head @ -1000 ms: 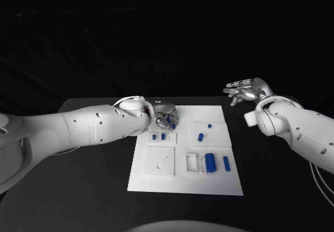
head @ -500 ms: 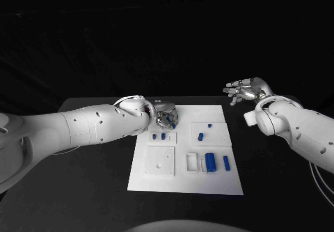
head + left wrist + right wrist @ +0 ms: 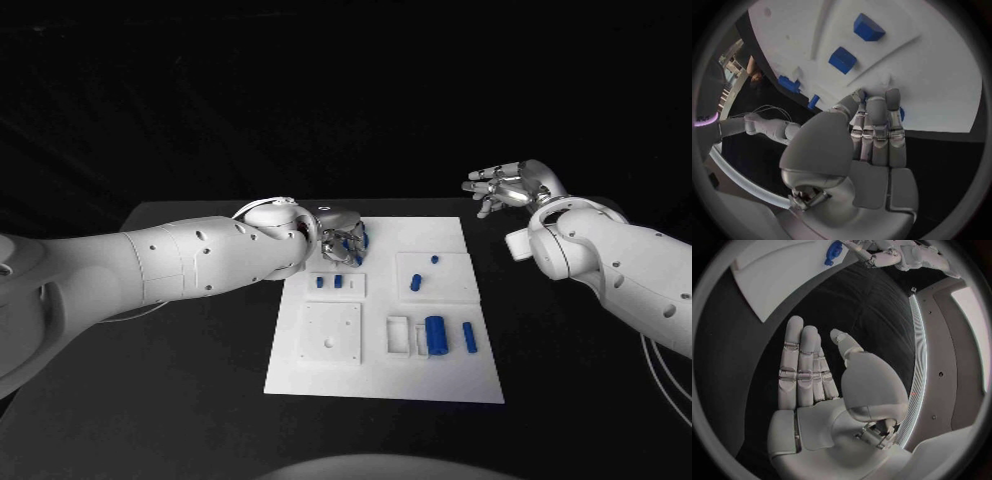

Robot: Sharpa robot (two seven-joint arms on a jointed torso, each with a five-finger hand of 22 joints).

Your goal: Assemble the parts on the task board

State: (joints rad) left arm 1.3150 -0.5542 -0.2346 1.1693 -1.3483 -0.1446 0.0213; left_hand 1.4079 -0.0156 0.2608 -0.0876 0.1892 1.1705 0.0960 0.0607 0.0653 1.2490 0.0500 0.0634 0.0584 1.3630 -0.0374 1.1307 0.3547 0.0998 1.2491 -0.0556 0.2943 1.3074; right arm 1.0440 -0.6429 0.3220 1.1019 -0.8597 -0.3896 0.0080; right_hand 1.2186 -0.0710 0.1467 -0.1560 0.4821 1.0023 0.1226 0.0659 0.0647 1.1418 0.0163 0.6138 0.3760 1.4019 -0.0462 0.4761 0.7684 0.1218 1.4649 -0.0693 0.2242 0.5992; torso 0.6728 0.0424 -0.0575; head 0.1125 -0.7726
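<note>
Fingers (image 3: 877, 117) of the left hand (image 3: 342, 240) close, apparently on a blue part (image 3: 361, 241), above the board (image 3: 387, 375); right hand (image 3: 508, 185) hovers, fingers spread.

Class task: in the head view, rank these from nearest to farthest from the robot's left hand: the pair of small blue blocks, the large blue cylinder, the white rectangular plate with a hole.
From the left hand:
1. Pair of small blue blocks, just below it.
2. White rectangular plate with a hole, lower left of the board.
3. Large blue cylinder, lower right.
</note>
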